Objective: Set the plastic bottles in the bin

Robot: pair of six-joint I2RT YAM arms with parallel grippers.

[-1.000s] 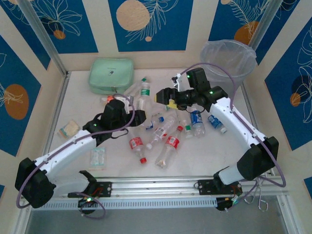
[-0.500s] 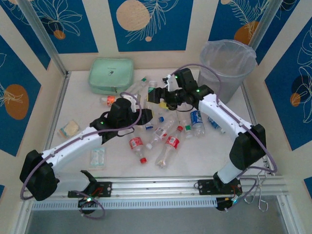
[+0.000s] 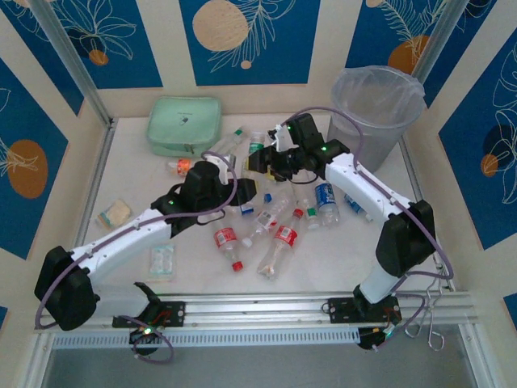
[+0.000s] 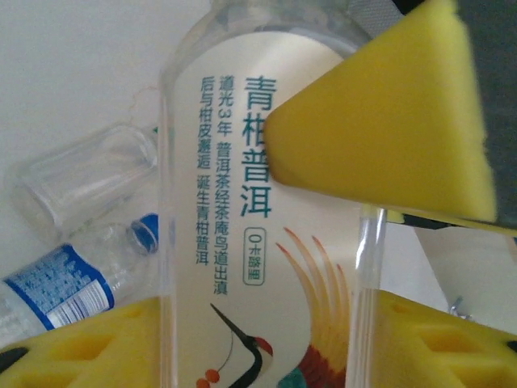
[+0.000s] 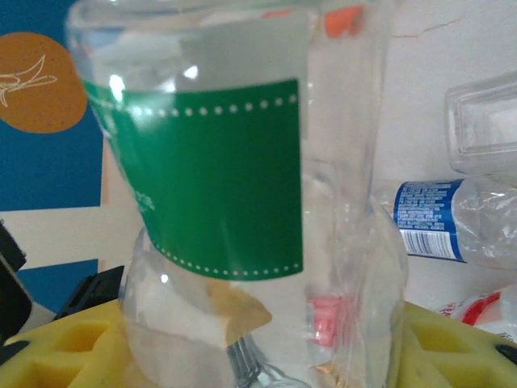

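Right tool [image 5: 266,356]: yellow pads [image 5: 48,347] flank green-label bottle [image 5: 218,178], its long axis running up between them, crosswise to squeeze. Firm grip or not, cannot tell. Left tool [image 4: 266,347] straddles same bottle on its cream crane-label side, grip likewise unclear. Both mid-table [image 3: 129,174]. Bin [image 3: 380,121] at far right corner, right arm nearer. Other bottles [image 3: 279,242] loose toward arm bases.

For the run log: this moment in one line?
left arm: jaws at green-label bottle; right arm: jaws around same bottle; grips: unclear; bin: far right

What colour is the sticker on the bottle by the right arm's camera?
Green label, edged with small white dots; the right wrist view shows it best.
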